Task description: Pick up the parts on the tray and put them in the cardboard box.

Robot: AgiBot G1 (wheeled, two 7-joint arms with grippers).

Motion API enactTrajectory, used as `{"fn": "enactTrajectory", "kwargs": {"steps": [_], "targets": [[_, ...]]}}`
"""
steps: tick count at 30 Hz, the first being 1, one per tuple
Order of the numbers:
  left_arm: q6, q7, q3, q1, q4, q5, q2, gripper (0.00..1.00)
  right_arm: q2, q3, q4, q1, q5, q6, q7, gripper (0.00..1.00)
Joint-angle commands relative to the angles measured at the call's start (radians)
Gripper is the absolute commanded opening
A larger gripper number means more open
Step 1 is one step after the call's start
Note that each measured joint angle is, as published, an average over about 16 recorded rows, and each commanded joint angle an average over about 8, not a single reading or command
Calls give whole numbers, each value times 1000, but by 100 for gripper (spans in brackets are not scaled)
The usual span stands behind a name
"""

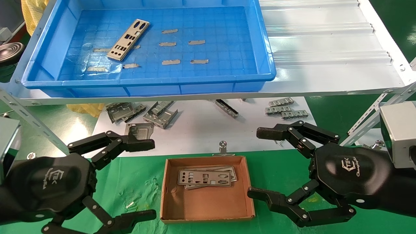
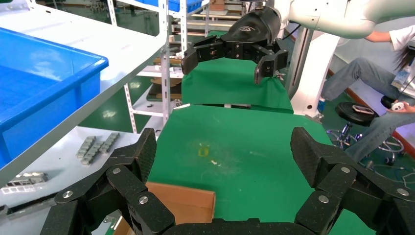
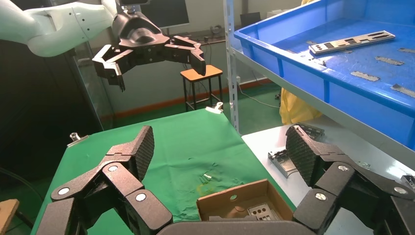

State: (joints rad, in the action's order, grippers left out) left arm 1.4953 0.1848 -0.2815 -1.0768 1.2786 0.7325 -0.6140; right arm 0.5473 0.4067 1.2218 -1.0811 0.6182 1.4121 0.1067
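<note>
Up in the upper left of the head view, one plate (image 1: 128, 40) lies slanted on the floor of the blue tray (image 1: 266, 61), among small grey tape strips (image 1: 169, 31). Lower centre, the cardboard box (image 1: 208, 208) sits on the green cloth (image 1: 139, 191) with a few plates (image 1: 205, 177) stacked near its far wall. The left gripper (image 1: 143, 178) hangs at the lower left beside the box, jaws spread wide and empty. The right gripper (image 1: 260, 162) hangs at the lower right, likewise wide open, holding nothing. Grey brackets (image 1: 143, 113) lie on the white board beyond the box.
</note>
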Motion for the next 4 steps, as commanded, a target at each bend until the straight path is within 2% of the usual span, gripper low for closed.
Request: {"fn": "enactTrajectory", "kwargs": {"steps": [1,4], "targets": [[0,0,0,0,0,0,0,100,0,0,0,0,0,0,0,100],[0,0,0,0,0,0,0,100,0,0,0,0,0,0,0,100]]}}
